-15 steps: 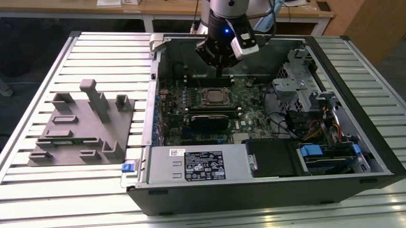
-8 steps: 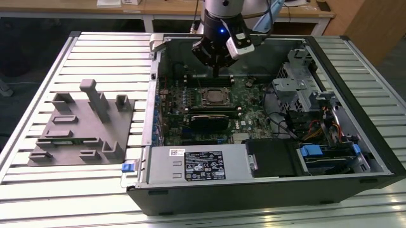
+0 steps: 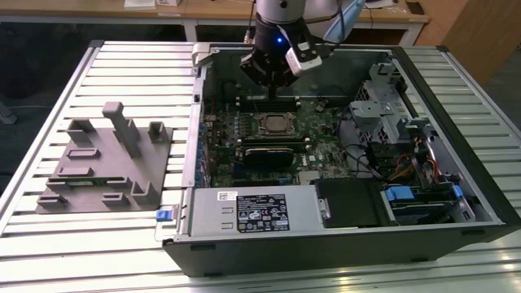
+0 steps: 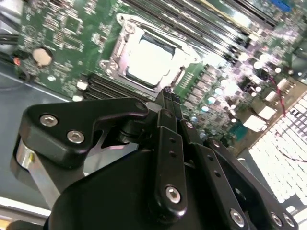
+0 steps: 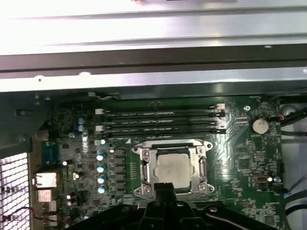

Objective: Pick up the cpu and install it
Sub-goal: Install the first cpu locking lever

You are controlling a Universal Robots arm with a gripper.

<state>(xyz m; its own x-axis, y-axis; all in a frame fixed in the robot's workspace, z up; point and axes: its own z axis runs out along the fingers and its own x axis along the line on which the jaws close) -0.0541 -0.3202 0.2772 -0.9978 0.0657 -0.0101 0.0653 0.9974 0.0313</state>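
Silver cpu (image 5: 173,171) seated in socket, closed gripper (image 5: 164,188) just above

This is a robotics lab or hardware test workshop. An opened computer case (image 3: 342,159) lies on its side on a ribbed aluminium desk (image 3: 49,244), its green motherboard (image 5: 230,158) bared to the robot arm (image 3: 281,36) above it. Beside the case sits a grey fixture (image 3: 106,159) (moulded with slots and upright posts). Behind stand pale wooden benches (image 3: 204,9) on a dark floor.
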